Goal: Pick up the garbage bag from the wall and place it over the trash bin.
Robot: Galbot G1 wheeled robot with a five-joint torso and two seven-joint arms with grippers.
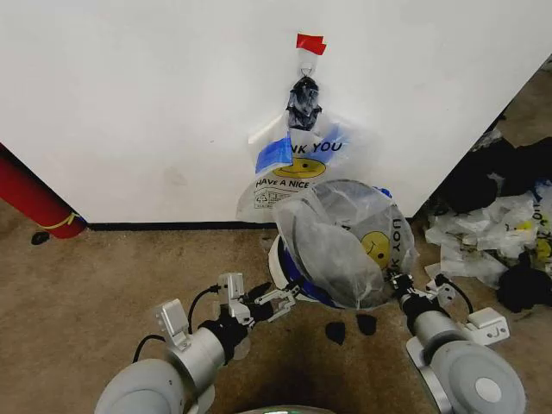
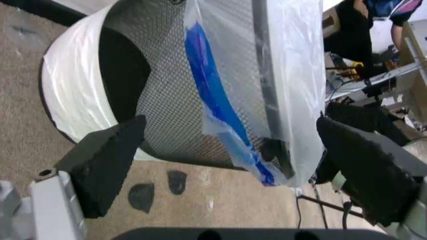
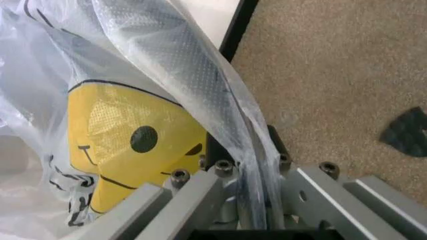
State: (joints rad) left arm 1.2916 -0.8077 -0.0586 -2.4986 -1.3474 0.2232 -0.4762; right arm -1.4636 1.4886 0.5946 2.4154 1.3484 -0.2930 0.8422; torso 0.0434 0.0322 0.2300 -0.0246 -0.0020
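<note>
The garbage bag (image 1: pixel 345 241), thin and translucent with a yellow smiley, is draped over the trash bin (image 1: pixel 280 263), which stands on the carpet in front of the wall (image 1: pixel 129 103). My right gripper (image 1: pixel 398 281) is at the bin's right side, shut on the bag's film. In the right wrist view the film runs between the closed fingers (image 3: pixel 212 145) beside the smiley of the bag (image 3: pixel 127 145). My left gripper (image 1: pixel 283 302) is open at the bin's left front. In the left wrist view its wide-spread fingers (image 2: pixel 107 160) flank the bin (image 2: pixel 167 110) and a blue-taped bag edge (image 2: pixel 227 125).
A second smiley bag (image 1: pixel 297 168) hangs on the wall under a black knotted wad (image 1: pixel 304 99) and red tape (image 1: pixel 310 43). A red cylinder (image 1: pixel 34 203) leans at the left. Loose bags and dark clutter (image 1: pixel 492 241) lie at the right. Two black scraps (image 1: pixel 349 328) lie on the carpet.
</note>
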